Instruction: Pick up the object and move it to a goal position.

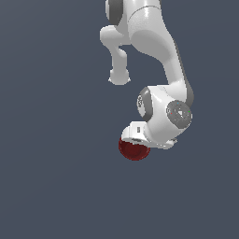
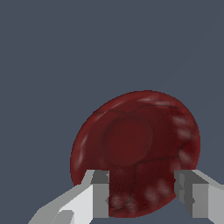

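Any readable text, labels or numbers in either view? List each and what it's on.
None. No text, label or number shows on the dark red bowl, the gripper or the white arm; the bowl's inside shows only faint mottling, and the grey background is bare.

dark red mottled bowl (image 2: 135, 148), white arm (image 1: 154, 42), grey-white tool (image 2: 142, 199)

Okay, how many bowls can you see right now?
1. A single dark red bowl sits directly below the claw, partly covered by the arm in the exterior view. In the wrist view it lies between the two fingers. No other bowl shows in either view.
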